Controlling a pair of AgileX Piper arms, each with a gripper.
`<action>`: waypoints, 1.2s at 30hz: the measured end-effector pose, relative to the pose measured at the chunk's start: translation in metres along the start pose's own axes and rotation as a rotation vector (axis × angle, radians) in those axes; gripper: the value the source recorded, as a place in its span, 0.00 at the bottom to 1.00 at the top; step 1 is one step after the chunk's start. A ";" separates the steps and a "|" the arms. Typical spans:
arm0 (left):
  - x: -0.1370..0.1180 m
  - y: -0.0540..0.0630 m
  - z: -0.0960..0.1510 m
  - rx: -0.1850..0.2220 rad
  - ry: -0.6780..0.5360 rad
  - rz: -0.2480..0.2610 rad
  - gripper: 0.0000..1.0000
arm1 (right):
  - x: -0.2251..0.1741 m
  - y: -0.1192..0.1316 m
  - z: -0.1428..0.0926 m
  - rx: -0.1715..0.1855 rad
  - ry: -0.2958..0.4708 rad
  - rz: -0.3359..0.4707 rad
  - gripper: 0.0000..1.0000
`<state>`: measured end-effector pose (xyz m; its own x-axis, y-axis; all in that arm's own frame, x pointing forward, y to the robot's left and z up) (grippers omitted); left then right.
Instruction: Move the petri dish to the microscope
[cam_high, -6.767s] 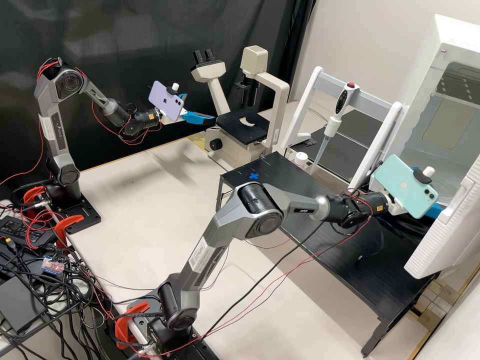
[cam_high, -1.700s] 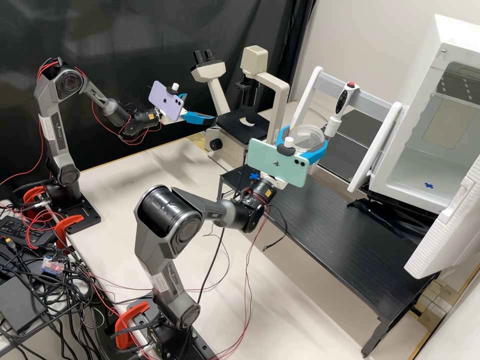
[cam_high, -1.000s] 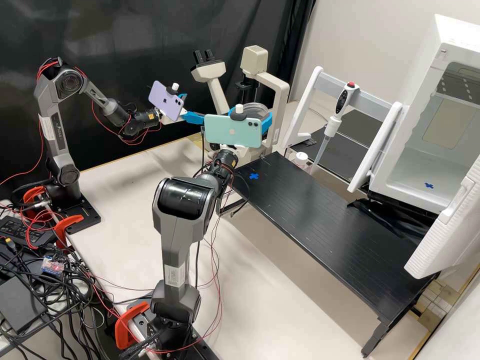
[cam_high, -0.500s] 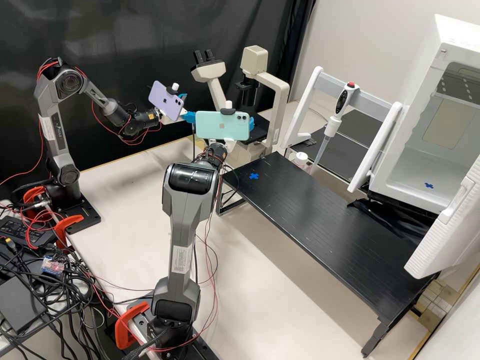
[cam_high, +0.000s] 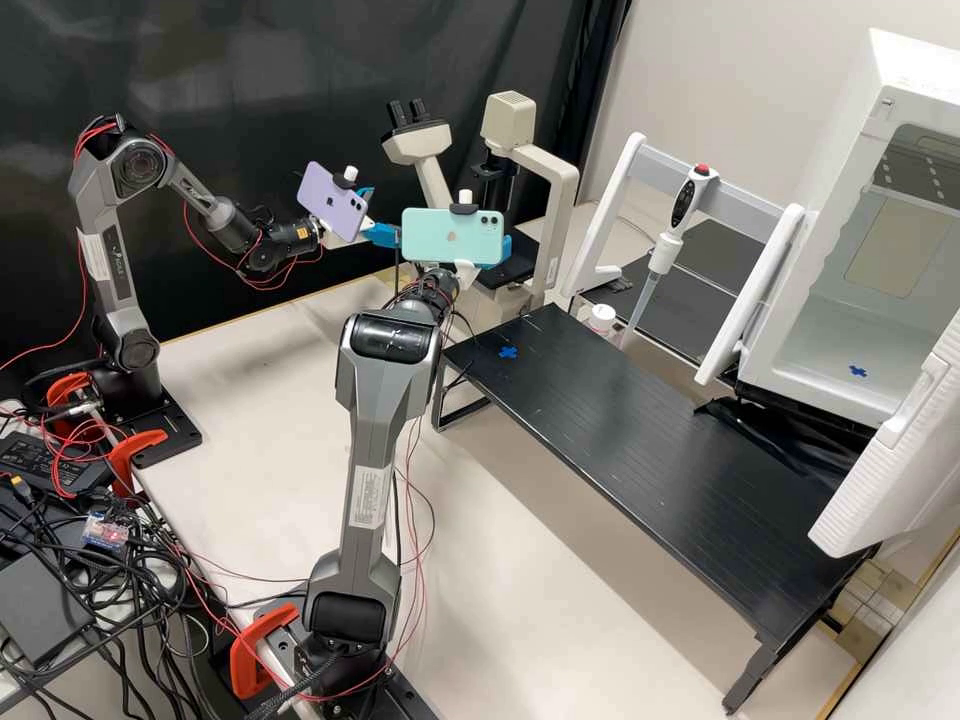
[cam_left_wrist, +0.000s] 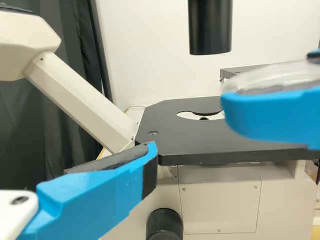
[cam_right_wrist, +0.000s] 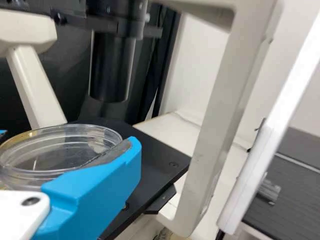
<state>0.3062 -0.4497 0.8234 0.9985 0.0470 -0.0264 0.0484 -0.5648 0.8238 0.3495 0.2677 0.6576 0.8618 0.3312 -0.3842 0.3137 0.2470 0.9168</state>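
Beside the near edge of the microscope's black stage (cam_left_wrist: 195, 145), the right gripper (cam_right_wrist: 67, 139) holds the clear petri dish (cam_right_wrist: 55, 165) pinched by its sides between its blue fingers, the dish looking close to level. The picking up is done, then, and so is most of the carrying: the microscope (cam_high: 560, 190) is right there, with the dish raised a little above the level of the stage. How far the dish reaches in over that near edge is hard to judge, since in the high view a pale green phone (cam_high: 452, 237) stands in front of it. What seems left is to bring it inward from the edge to the pale insert (cam_left_wrist: 187, 116) in the middle of the stage, under the black barrel (cam_left_wrist: 210, 25), set it down flat, spread the fingers and back away without dragging it. The left gripper (cam_high: 384, 214) has its fingers spread with nothing between them, near the stage's other side; the job appears to need nothing from it, only room for the right one.
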 end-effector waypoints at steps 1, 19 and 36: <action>0.000 0.000 0.000 0.000 0.000 0.000 1.00 | 0.002 0.000 -0.001 0.000 -0.004 -0.008 0.00; 0.000 0.000 0.000 0.000 0.000 0.000 1.00 | 0.032 0.005 -0.008 -0.016 -0.038 -0.039 0.00; 0.000 0.000 0.000 0.000 0.000 0.000 1.00 | 0.055 0.009 -0.001 -0.016 -0.088 -0.075 0.00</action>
<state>0.3062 -0.4497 0.8234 0.9985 0.0470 -0.0264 0.0484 -0.5648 0.8238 0.3998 0.2889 0.6449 0.8681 0.2299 -0.4399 0.3728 0.2832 0.8836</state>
